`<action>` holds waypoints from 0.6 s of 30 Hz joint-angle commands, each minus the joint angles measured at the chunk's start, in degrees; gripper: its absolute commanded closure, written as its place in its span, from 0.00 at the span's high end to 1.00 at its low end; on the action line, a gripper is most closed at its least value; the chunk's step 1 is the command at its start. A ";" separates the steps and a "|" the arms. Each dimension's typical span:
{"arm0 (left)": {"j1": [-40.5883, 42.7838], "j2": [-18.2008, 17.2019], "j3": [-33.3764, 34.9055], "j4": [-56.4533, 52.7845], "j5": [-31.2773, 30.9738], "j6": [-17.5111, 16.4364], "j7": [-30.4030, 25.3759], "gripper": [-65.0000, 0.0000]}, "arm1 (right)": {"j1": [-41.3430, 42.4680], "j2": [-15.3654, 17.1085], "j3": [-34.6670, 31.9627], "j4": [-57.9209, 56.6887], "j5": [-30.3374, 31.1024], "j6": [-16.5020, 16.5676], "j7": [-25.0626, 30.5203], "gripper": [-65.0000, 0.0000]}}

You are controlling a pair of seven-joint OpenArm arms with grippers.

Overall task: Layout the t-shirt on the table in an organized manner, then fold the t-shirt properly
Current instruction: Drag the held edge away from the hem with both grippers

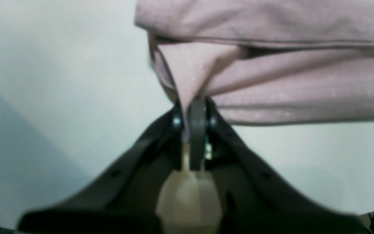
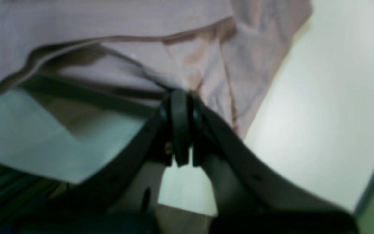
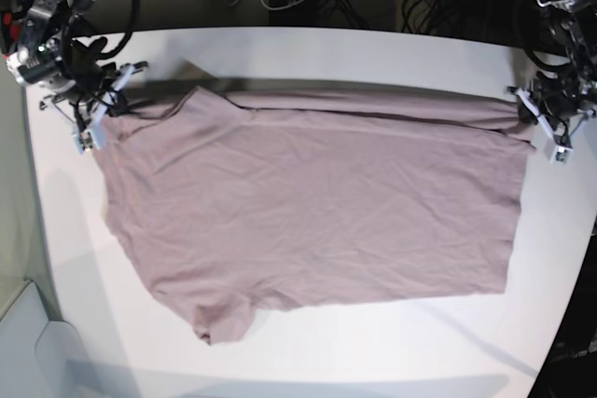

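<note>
Clearly the laying-out step is in hand: one t-shirt (image 3: 317, 202) hangs stretched between two grippers along its far edge, its body spread over the middle of the one table (image 3: 308, 361) and reaching toward the near side, with one sleeve lying at the near left. On the scene's left, the right gripper (image 2: 182, 92) has its jaws pinched tight on a bunch of cloth at a far corner, and on the scene's right the left gripper (image 1: 195, 102) likewise clamps a pulled-up fold of fabric. Some cloth along the far edge looks doubled under, and light wrinkles cross the body. I judge the next move calls for both arms to keep the edge taut, lower it flat onto the table together, and only then let go.
</note>
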State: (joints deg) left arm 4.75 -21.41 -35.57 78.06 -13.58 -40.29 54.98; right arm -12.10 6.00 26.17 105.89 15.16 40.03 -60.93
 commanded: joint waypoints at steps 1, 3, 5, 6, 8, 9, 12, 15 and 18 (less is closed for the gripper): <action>-0.75 -1.40 -0.60 2.33 -0.26 0.29 -0.87 0.00 | 0.98 0.81 0.24 1.94 0.27 -0.03 1.10 0.00; -0.84 -1.40 -0.60 4.36 -0.26 0.29 -0.87 0.00 | 1.94 0.81 0.07 3.17 0.27 -0.03 1.10 0.00; -1.19 -1.40 -0.60 5.15 -0.26 0.29 -0.87 0.00 | 3.70 0.81 -1.69 3.52 0.01 -0.03 1.10 0.00; -1.81 -1.40 -0.52 5.23 -0.26 0.29 -0.87 0.00 | 4.32 0.90 -2.31 3.52 0.01 -0.03 1.10 0.00; -3.83 -1.32 -0.43 5.59 -0.26 0.29 -0.78 0.00 | 5.46 0.90 -2.75 3.61 0.01 -0.03 1.10 0.00; -4.53 -1.23 -0.43 5.59 -0.26 0.29 -0.43 0.00 | 6.25 0.90 -3.18 3.43 -0.08 -0.03 1.10 0.00; -7.35 -1.23 -0.52 5.23 -0.26 0.29 2.21 0.00 | 8.63 1.34 -4.06 3.26 -0.08 -0.03 1.10 0.00; -9.11 -1.32 -0.52 5.50 -0.26 0.29 3.44 0.00 | 10.82 2.57 -6.35 3.26 -0.08 -0.03 1.01 0.00; -9.63 -1.40 -0.52 5.59 -0.26 0.29 4.40 0.00 | 11.70 3.54 -7.40 3.26 -0.08 -0.03 -0.30 0.00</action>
State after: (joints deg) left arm -3.86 -21.45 -35.64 82.59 -13.54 -40.27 59.96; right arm -0.93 8.82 18.61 108.14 14.85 40.03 -61.87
